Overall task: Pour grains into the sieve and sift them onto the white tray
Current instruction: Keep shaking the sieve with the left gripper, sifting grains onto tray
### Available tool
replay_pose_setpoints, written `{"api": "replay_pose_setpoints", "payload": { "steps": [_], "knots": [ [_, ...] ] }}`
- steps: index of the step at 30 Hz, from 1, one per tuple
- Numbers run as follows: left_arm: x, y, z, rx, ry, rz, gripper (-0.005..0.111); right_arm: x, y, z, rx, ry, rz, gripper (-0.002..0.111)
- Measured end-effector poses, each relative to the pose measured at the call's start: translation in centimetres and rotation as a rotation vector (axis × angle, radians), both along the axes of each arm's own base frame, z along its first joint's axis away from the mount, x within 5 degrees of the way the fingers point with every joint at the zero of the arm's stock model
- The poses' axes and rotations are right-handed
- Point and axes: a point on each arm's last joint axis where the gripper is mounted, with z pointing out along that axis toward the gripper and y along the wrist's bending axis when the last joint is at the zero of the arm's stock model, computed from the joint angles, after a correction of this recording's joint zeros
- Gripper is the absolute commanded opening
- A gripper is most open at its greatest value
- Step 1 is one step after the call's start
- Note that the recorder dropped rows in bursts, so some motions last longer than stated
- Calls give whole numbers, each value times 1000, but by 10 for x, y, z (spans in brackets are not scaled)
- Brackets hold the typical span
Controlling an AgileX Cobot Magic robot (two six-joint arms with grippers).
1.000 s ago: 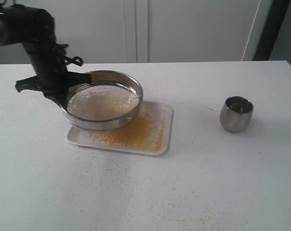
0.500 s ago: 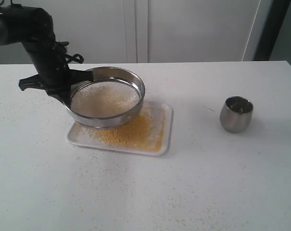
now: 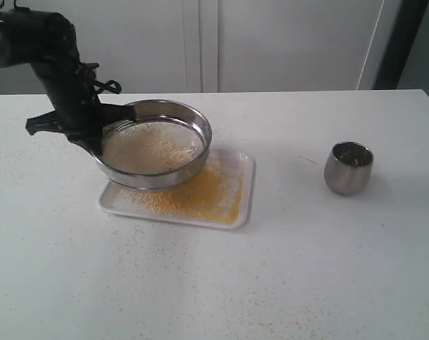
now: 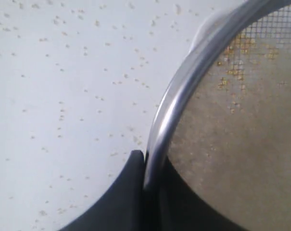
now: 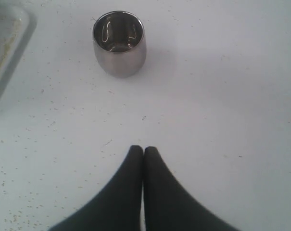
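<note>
Sieve (image 3: 161, 181) edged left—left gripper (image 4: 146, 160) clamps its rim, half-covering white tray (image 3: 247, 185); right gripper (image 5: 143, 150) closed, empty.

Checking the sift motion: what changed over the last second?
The sieve, clamped by its rim in the left tool, jogged slightly right and up in the exterior view, then a little back left. Nothing grasped or released. Tray, grains on it and cup stayed put.

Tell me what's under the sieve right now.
The white tray sits beneath the sieve, with golden-yellow grains spread on its exposed part. The tray area directly below the sieve is covered, so how much lies there can't be seen.
</note>
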Motion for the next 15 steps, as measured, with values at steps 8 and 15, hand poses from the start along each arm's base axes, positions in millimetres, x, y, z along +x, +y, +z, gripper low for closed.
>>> {"api": "replay_pose_setpoints", "payload": {
  "steps": [8,15],
  "knots": [
    [-16,-44,-4,25,57,-171,0,0,0,0,0,0,0,0],
    [0,-19,-3,-55,28,-86,0,0,0,0,0,0,0,0]
  ]
}}
